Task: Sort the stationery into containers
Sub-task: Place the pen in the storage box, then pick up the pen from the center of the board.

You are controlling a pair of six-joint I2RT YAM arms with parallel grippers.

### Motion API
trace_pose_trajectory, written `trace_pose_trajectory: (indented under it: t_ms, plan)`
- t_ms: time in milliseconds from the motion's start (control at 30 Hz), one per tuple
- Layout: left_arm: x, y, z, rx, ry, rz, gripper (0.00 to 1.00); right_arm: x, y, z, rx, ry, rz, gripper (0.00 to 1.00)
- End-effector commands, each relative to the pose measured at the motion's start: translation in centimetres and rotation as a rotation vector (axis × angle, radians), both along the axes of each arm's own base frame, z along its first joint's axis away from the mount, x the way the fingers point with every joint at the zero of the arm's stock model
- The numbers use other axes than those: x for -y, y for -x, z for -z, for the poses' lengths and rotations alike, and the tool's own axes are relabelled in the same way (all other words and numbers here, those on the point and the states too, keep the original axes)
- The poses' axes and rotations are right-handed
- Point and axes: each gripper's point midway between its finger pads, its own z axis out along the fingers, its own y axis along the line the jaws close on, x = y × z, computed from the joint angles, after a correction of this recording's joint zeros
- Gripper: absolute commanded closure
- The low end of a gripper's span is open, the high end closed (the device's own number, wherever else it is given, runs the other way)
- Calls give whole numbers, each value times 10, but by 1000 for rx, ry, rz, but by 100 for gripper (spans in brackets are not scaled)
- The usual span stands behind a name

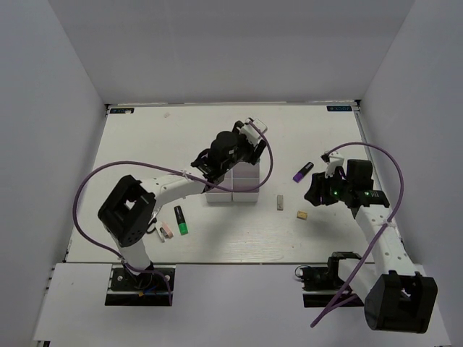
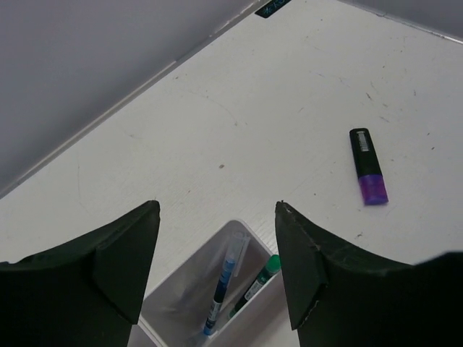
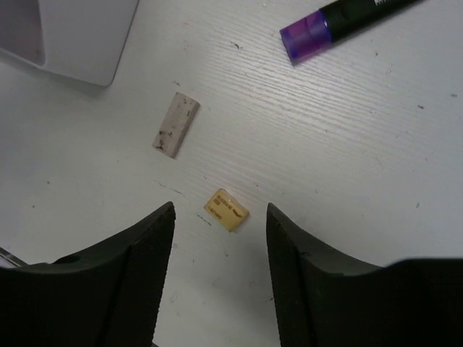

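Left gripper (image 2: 215, 235): spread wide, empty, above bins (image 2: 170, 293) holding blue pen (image 2: 224, 283) and green-capped pen (image 2: 258, 283) | Right gripper (image 3: 220, 217): parted, empty, above tiny tan block (image 3: 226, 210) on bench (image 3: 376, 159) | Loose: purple-black marker (image 3: 340, 25), small grey stick (image 3: 176, 124) | Risk: the flat block is likely to skid or flip if the jaws close off-centre.

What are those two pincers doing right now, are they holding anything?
Left pincer: open, empty, above a white bin.
Right pincer: open, empty, with the tan block lying below it.
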Motion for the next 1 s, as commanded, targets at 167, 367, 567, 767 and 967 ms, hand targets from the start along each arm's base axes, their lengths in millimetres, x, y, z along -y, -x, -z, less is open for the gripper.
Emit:
trace_pose_trajectory:
  t_ms: [167, 367, 567, 767, 967]
  plan:
    - [-39, 74, -111, -32, 196, -42, 69, 20, -61, -8, -179, -15, 306, 54]
    - [-145, 157, -39, -344, 200, -225, 43, 14, -123, 12, -325, 2, 453, 38]
    - [-226, 208, 56, -476, 118, -405, 30, 13, -150, 33, -384, 85, 606, 37]
    - [-256, 227, 70, -476, 183, -453, 30, 5, -167, 56, -383, 156, 696, 40]
    - [-259, 228, 66, -478, 169, -463, 30, 9, -167, 73, -418, 252, 741, 42]
